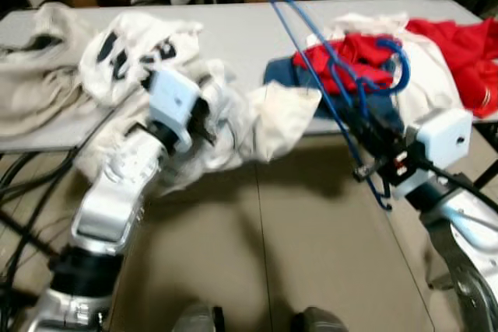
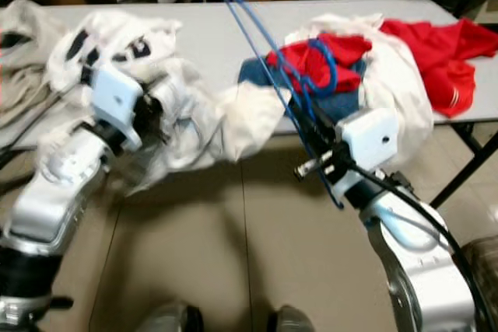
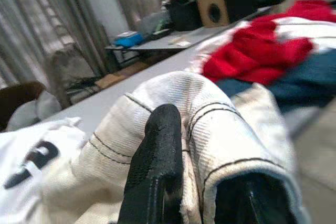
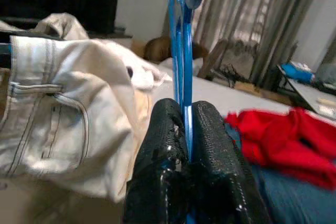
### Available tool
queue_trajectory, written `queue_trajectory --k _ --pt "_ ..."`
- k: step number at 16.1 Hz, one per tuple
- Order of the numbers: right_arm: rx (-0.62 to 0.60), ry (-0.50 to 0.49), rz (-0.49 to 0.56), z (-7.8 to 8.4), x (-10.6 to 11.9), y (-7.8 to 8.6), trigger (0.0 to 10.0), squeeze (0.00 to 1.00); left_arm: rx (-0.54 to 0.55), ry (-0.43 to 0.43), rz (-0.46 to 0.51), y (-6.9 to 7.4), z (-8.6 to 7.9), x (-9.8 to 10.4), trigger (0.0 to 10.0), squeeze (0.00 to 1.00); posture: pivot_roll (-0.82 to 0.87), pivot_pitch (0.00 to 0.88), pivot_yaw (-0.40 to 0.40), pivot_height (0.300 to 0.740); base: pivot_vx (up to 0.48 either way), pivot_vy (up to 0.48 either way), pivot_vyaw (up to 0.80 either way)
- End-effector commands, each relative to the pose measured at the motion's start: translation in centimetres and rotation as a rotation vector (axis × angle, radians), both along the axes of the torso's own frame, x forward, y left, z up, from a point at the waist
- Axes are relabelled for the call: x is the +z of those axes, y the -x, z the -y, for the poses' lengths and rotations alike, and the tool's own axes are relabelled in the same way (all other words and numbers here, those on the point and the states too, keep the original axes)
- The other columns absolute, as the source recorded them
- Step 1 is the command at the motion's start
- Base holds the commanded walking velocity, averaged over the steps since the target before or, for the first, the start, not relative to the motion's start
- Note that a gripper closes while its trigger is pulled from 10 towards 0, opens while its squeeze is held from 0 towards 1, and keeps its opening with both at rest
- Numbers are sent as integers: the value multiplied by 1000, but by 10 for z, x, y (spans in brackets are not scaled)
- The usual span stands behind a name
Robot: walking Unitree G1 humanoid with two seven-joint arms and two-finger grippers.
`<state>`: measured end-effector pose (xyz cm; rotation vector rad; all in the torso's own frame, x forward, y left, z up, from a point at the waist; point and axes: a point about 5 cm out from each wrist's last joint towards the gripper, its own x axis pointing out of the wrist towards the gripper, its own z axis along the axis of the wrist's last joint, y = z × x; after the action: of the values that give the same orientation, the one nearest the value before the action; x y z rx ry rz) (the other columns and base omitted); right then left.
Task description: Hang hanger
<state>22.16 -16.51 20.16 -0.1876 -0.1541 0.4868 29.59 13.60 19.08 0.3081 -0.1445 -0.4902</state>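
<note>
My right gripper (image 1: 360,120) is shut on a blue wire hanger (image 1: 404,64) just off the table's front edge. The hanger's long bars rise from between the fingers (image 4: 168,129) and slant up over the table. My left gripper (image 1: 204,120) is shut on a fold of a cream garment with dark stitching (image 1: 268,118). That garment hangs off the front edge between the two arms. One finger (image 3: 160,145) presses on the cloth and the other is half buried under it.
The grey table (image 1: 233,29) carries a pile of clothes: a white printed top (image 1: 124,44), a beige garment (image 1: 31,75), red clothes (image 1: 350,52), and blue denim (image 1: 284,71). Cables (image 1: 15,184) trail on the floor at left. A table leg (image 2: 459,161) stands at right.
</note>
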Motion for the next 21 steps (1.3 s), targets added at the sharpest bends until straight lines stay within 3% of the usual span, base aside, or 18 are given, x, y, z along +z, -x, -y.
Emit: queue_trajectory --k 1,3,4,7,10,13,14,15,17,18,21 --pt "18 2 -17 0 -1 5 10000 0 -15 1 16 4 3 5 10000 0 -140 0 26 740 -296 0 0" --pt "23 9 -36 0 -4 7 10000 0 -10 6 0 7 2 -1 10000 0 -139 0 22 740 -298 0 0" --pt "36 23 -72 -1 -9 13 10000 0 -19 1 -37 17 4 -14 10000 0 -139 0 11 740 -300 0 0" --pt "45 45 -129 3 -13 26 10000 0 -23 -2 -99 35 9 -27 10000 0 -147 0 -9 740 -307 0 0" --pt "35 67 -165 7 -15 31 10000 0 -20 12 -129 41 12 -33 10000 0 -167 0 -19 740 -290 0 0" --pt "22 113 -218 10 -21 40 10000 0 42 -26 -260 38 11 -58 10000 0 -188 0 -8 740 0 0 0" --pt "19 129 -241 11 -24 42 10000 0 67 -38 -344 36 9 -70 10000 0 -196 0 4 740 0 0 0" --pt "16 148 -261 12 -27 44 10000 0 87 -51 -400 31 9 -78 5961 0 -197 0 16 740 0 0 0" --pt "19 187 -310 20 -36 49 10000 0 227 27 -512 6 8 -87 0 0 -202 0 44 740 0 0 0" --pt "33 195 -316 22 -39 51 10000 0 275 76 -560 -6 8 -90 0 0 -201 0 60 740 0 0 0" --pt "149 178 -350 15 -45 56 10000 0 368 51 -632 -32 0 -93 0 0 -189 0 92 740 0 0 0"
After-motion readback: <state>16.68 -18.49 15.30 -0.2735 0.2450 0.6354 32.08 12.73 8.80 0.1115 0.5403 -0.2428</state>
